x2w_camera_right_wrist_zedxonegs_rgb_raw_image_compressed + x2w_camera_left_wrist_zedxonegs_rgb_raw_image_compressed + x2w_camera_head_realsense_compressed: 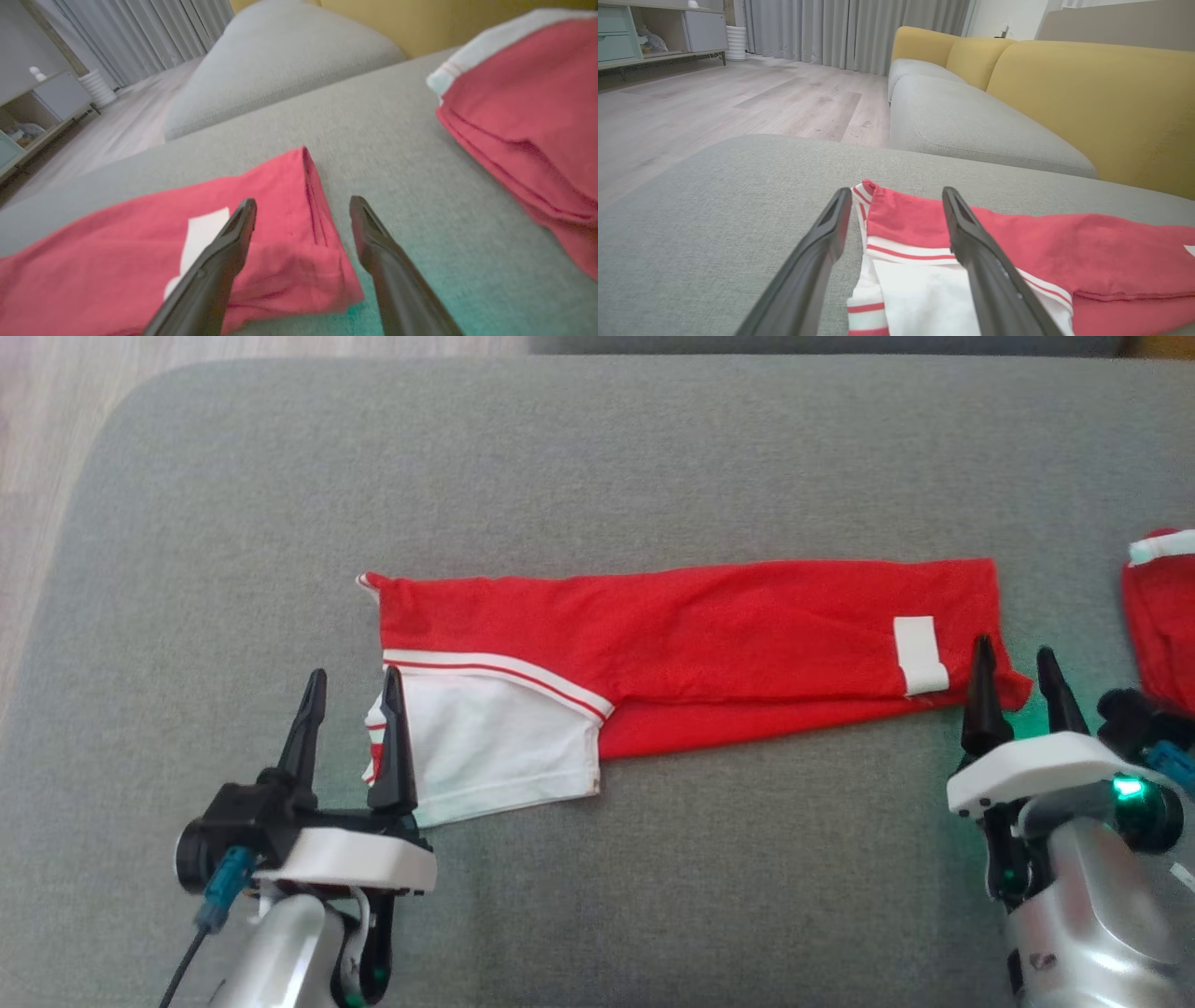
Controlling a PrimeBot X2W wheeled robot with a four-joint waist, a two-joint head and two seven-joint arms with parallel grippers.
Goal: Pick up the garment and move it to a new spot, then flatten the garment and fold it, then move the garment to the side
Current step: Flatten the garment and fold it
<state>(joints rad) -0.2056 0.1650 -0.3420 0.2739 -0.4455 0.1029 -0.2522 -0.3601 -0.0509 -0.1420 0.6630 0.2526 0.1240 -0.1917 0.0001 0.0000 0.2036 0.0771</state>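
While both arms sit low at the near edge, my left gripper (355, 674) has its fingers apart, nothing pinched, over the white striped left end of the garment (709, 625). My right gripper (1013, 647) is apart too, with the garment's near right corner between its fingers, beside the white patch (920, 655). The garment lies as a long red strip across the grey cushion (597, 457). Another red piece (1162, 616) lies apart to the right. Further off are a yellow backrest (1087, 93) and wood floor (714, 107).

garment (691, 644): long red fold on grey cushion (597, 457)
left tool (355, 674): spread, at white end
right tool (1012, 647): spread, at red corner
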